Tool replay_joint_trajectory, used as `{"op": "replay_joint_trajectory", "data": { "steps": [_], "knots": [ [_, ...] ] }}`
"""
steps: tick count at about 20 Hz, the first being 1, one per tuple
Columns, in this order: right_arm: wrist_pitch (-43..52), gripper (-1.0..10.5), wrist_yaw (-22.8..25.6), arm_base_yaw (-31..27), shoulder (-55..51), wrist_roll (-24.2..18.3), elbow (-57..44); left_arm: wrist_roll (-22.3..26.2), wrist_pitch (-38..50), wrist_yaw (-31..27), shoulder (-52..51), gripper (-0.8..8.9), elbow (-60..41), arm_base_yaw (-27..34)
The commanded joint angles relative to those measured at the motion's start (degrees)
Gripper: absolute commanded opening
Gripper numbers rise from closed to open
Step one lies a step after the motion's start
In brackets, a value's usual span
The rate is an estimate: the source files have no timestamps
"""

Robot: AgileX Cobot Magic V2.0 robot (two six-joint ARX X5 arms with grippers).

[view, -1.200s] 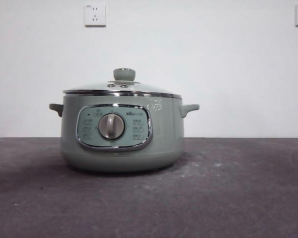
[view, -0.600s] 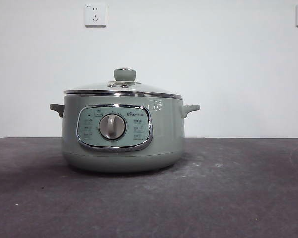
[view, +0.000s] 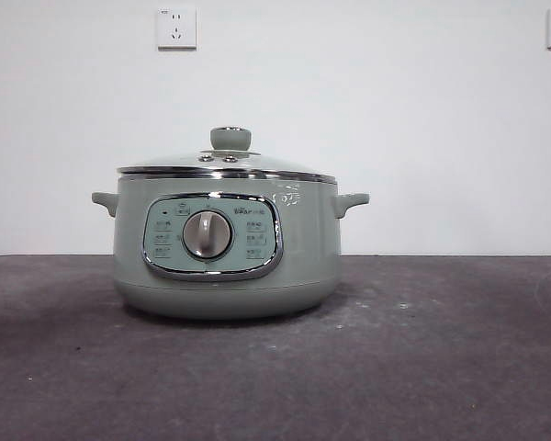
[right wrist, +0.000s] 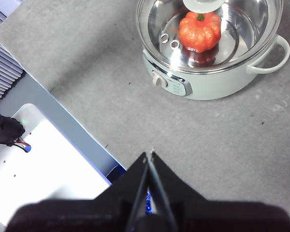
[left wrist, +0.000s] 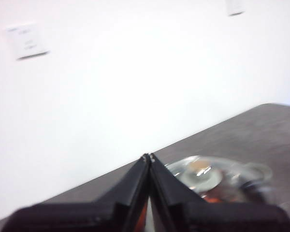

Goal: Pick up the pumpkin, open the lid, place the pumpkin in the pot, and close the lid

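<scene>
The sage-green pot [view: 226,248] stands on the dark table with the glass lid [view: 226,165] seated on it. In the right wrist view the orange-red pumpkin [right wrist: 199,30] sits inside the pot [right wrist: 217,82] under the lid [right wrist: 241,24]. My right gripper [right wrist: 149,154] is shut and empty, high above the table, well away from the pot. My left gripper [left wrist: 148,156] is shut and empty, raised above the pot, with the lid [left wrist: 203,174] blurred below it. No arm shows in the front view.
Two wall sockets [view: 175,28] are on the white wall behind the pot. In the right wrist view the table's edge and a white surface [right wrist: 43,169] with a black cable lie beside the grey tabletop [right wrist: 87,72].
</scene>
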Motion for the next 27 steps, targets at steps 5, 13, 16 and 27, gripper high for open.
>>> {"op": "replay_joint_trajectory", "data": {
  "steps": [5,13,16,27],
  "knots": [
    [-0.57,0.0,0.17,0.09,0.02,0.52,-0.13,0.57,1.9,-6.32,-16.5,-0.03,-19.93,5.16],
    [-0.57,0.0,0.17,0.09,0.02,0.52,-0.13,-1.2,2.27,-8.79,-25.44,-0.03,-36.22,5.25],
    [-0.57,0.0,0.17,0.09,0.02,0.52,-0.13,-1.27,1.46,-8.7,-27.21,-0.04,-38.64,5.22],
    [-0.57,0.0,0.17,0.09,0.02,0.52,-0.13,-1.68,-4.85,-8.55,-27.98,-0.03,-38.64,5.22]
  ]
}}
